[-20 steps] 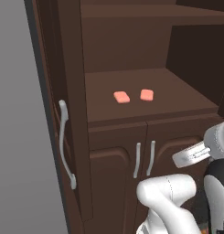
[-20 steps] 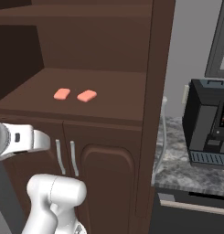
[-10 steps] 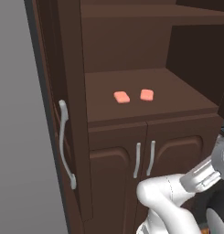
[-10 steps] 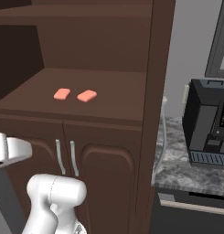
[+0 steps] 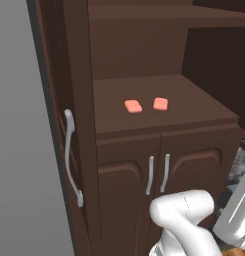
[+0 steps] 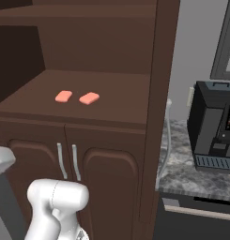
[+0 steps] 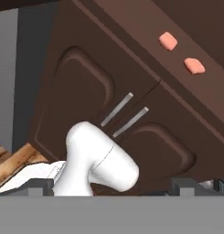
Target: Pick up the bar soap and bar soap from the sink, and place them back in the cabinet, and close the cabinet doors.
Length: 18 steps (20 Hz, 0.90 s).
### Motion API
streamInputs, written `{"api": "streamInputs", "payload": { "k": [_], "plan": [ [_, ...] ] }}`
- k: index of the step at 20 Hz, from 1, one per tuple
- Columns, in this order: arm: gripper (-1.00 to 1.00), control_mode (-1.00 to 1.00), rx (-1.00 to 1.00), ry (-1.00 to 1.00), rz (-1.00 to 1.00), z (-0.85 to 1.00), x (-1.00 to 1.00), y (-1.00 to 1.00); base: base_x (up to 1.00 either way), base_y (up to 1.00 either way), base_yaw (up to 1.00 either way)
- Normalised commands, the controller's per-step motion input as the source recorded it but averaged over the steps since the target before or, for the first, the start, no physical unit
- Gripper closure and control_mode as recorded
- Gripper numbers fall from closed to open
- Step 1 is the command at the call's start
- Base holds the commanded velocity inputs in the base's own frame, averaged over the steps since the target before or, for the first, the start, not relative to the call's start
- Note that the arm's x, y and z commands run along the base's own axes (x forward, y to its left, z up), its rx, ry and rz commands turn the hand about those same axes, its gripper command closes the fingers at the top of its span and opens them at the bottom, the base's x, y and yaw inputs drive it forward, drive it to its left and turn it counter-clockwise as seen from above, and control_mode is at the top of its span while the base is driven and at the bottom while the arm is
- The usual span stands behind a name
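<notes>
Two salmon-orange bar soaps lie side by side on the open cabinet's middle shelf [image 5: 194,100]: one bar soap [image 5: 133,106] to the left, the other bar soap [image 5: 160,103] to its right. The right base view shows them too [image 6: 63,96] [image 6: 89,98], as does the hand view [image 7: 168,41] [image 7: 194,66]. Both tall cabinet doors stand open: the left door [image 5: 81,150] with its long silver handle [image 5: 69,155], the right door [image 6: 151,131] edge-on. My gripper [image 7: 115,186] hangs low before the lower doors, open and holding nothing, well below the soaps. The sink is out of view.
Below the shelf, two shorter arched-panel doors [image 5: 189,170] are shut, with small silver handles [image 5: 150,175]. A black coffee machine [image 6: 212,126] stands on the speckled counter [image 6: 191,176] right of the cabinet. A grey wall [image 5: 19,150] lies to the left.
My arm has swung down and back from the shelf, and the hand now sits low near the base. The two soaps and both doors have not moved.
</notes>
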Motion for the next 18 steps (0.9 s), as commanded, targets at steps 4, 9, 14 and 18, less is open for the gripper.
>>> {"api": "streamInputs", "payload": {
  "k": [4, 9, 14, 18],
  "plan": [
    [-1.00, -1.00, -0.11, -0.02, 0.34, 0.00, -0.19, 0.21, 0.00, 0.00, 0.00],
    [-1.00, -1.00, -0.09, 0.00, 0.08, 0.14, 0.00, 0.53, 0.00, 0.00, 0.00],
    [-1.00, -1.00, -0.10, -0.02, 0.00, 0.22, -0.01, 0.52, 0.00, 0.00, 0.00],
    [-1.00, -1.00, -0.13, -0.09, 0.00, 0.09, 0.00, 0.33, 0.00, 0.00, 0.00]
  ]
}}
